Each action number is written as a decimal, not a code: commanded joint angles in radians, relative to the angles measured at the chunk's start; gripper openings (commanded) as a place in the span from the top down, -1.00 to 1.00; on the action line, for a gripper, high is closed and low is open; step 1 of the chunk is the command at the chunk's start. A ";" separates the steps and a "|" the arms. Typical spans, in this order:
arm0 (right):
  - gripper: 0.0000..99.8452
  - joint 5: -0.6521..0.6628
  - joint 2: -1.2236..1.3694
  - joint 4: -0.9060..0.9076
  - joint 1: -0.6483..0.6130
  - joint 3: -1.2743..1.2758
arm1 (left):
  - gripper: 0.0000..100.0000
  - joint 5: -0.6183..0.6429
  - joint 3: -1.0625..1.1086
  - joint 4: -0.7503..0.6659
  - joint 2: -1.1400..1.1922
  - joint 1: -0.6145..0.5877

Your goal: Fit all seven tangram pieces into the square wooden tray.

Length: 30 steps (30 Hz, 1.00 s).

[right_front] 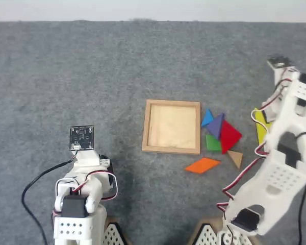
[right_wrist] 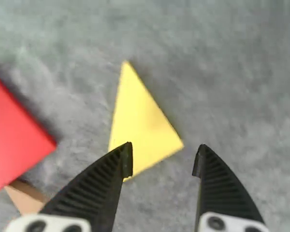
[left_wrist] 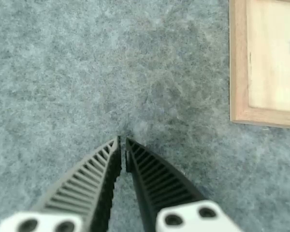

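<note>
The square wooden tray (right_front: 172, 126) lies mid-table with nothing in it; its corner (left_wrist: 263, 67) shows in the left wrist view. To its right lie blue (right_front: 207, 118), purple (right_front: 215, 126), green (right_front: 212, 142), red (right_front: 229, 136), tan (right_front: 235, 158) and orange (right_front: 202, 165) pieces. The yellow triangle (right_wrist: 140, 123) lies flat on the carpet, partly behind the right arm (right_front: 261, 127). My right gripper (right_wrist: 162, 157) hangs open just above the yellow triangle's near edge. The red piece (right_wrist: 12, 140) and tan piece (right_wrist: 24, 198) lie beside it. My left gripper (left_wrist: 122, 142) is shut over bare carpet, left of the tray.
Grey carpet (right_front: 92, 76) covers the whole table. The right arm's white body (right_front: 275, 178) leans over the near right side. The left arm (right_front: 81, 194) stands at the near left.
</note>
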 commanded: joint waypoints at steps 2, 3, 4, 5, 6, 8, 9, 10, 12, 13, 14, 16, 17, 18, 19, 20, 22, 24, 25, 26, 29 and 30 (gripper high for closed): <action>0.59 -0.052 -0.076 0.016 0.025 -0.003 | 0.97 -0.015 -0.013 0.005 -0.020 -0.006; 0.57 -0.083 -0.070 0.016 0.024 0.011 | 0.97 -0.015 -0.013 0.005 -0.020 -0.006; 0.53 -0.133 -0.062 0.013 0.022 0.026 | 0.97 -0.015 -0.013 0.005 -0.020 -0.006; 0.47 -0.184 -0.054 0.004 0.022 0.038 | 0.97 -0.015 -0.013 0.005 -0.020 -0.006; 0.41 -0.224 -0.045 -0.005 0.019 0.044 | 0.97 -0.015 -0.013 0.005 -0.020 -0.006; 0.32 -0.287 -0.035 -0.036 0.005 0.063 | 0.97 -0.015 -0.013 0.005 -0.020 -0.006; 0.29 -0.305 -0.025 -0.050 -0.005 0.077 | 0.97 -0.015 -0.013 0.005 -0.020 -0.006; 0.29 -0.313 -0.018 -0.065 -0.027 0.094 | 0.97 -0.015 -0.013 0.005 -0.020 -0.006; 0.30 -0.321 0.004 -0.097 -0.067 0.120 | 0.97 -0.015 -0.013 0.005 -0.020 -0.006; 0.30 -0.324 0.018 -0.119 -0.084 0.137 | 0.97 -0.015 -0.013 0.005 -0.020 -0.006; 0.30 -0.334 0.027 -0.140 -0.094 0.149 | 0.97 -0.015 -0.013 0.005 -0.020 -0.006; 0.30 -0.358 0.054 -0.182 -0.101 0.161 | 0.97 -0.015 -0.013 0.005 -0.020 -0.006; 0.30 -0.359 0.068 -0.188 -0.101 0.158 | 0.97 -0.015 -0.013 0.005 -0.020 -0.006; 0.30 -0.359 0.073 -0.183 -0.096 0.155 | 0.97 -0.015 -0.013 0.005 -0.020 -0.006; 0.30 -0.359 0.076 -0.174 -0.096 0.150 | 0.97 -0.015 -0.013 0.005 -0.020 -0.006; 0.30 -0.359 0.077 -0.165 -0.096 0.149 | 0.97 -0.015 -0.013 0.005 -0.020 -0.006; 0.30 -0.333 0.082 -0.145 -0.102 0.147 | 0.97 -0.015 -0.013 0.005 -0.020 -0.006; 0.30 -0.328 0.084 -0.139 -0.101 0.147 | 0.97 -0.015 -0.013 0.005 -0.020 -0.006; 0.30 -0.334 0.084 -0.139 -0.096 0.147 | 0.97 -0.015 -0.013 0.005 -0.020 -0.006; 0.30 -0.336 0.084 -0.137 -0.094 0.147 | 0.97 -0.015 -0.013 0.005 -0.020 -0.006; 0.30 -0.333 0.085 -0.128 -0.093 0.147 | 0.97 -0.015 -0.013 0.005 -0.020 -0.006; 0.30 -0.328 0.085 -0.133 -0.093 0.147 | 0.97 -0.015 -0.013 0.005 -0.020 -0.006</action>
